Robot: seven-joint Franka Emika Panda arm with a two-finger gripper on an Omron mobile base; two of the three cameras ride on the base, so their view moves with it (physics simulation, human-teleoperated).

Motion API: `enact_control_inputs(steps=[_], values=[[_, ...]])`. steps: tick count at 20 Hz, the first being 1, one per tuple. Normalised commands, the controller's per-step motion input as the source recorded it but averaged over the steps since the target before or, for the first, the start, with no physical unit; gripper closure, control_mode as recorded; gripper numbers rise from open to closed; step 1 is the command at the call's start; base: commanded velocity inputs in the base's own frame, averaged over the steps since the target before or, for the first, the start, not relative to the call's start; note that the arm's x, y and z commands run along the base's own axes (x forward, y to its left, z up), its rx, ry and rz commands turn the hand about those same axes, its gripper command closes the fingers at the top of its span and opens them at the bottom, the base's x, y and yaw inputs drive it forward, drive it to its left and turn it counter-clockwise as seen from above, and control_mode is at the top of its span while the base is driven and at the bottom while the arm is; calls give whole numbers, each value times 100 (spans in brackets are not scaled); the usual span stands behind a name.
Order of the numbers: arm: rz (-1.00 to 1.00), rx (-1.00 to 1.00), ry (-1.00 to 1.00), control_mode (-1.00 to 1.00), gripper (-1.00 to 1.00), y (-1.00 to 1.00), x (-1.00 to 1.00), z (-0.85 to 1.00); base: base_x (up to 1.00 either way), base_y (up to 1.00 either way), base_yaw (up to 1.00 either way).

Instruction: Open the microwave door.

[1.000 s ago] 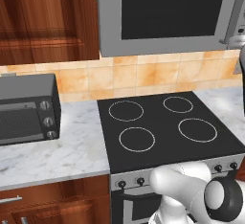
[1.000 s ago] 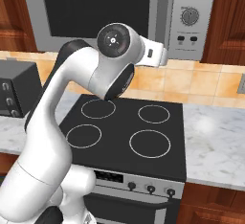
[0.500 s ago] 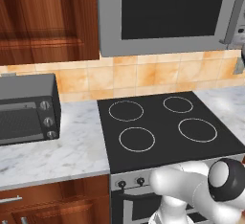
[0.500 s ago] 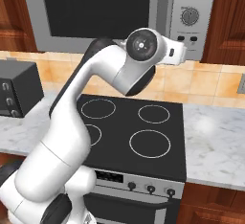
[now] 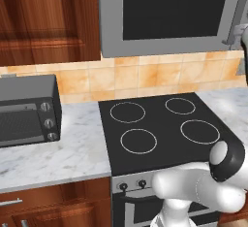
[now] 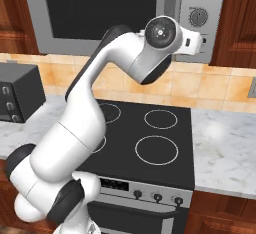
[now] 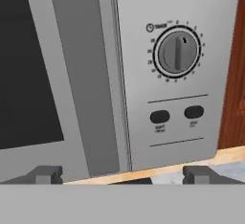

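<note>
The gripper [image 7: 122,175] hangs wide open before the microwave [image 7: 162,74], its microwave door [image 7: 57,74] shut, timer dial [image 7: 178,53] just above

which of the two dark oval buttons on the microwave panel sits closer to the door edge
The left oval button in the hand view. It lies nearer the seam beside the microwave door and slightly lower than the right oval button, which sits toward the wooden cabinet.
</note>
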Motion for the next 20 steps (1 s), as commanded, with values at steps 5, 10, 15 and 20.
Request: enact_control_inputs(steps=[5, 10, 15, 20], values=[[7, 3, -3, -100, -100, 0, 50, 0, 0, 0, 0], [11, 2, -2, -100, -100, 0, 54, -1, 0, 0, 0], [11, 4, 0, -100, -100, -4, 57, 0, 0, 0, 0], [15, 7, 0, -100, -100, -28, 47, 0, 0, 0, 0]])
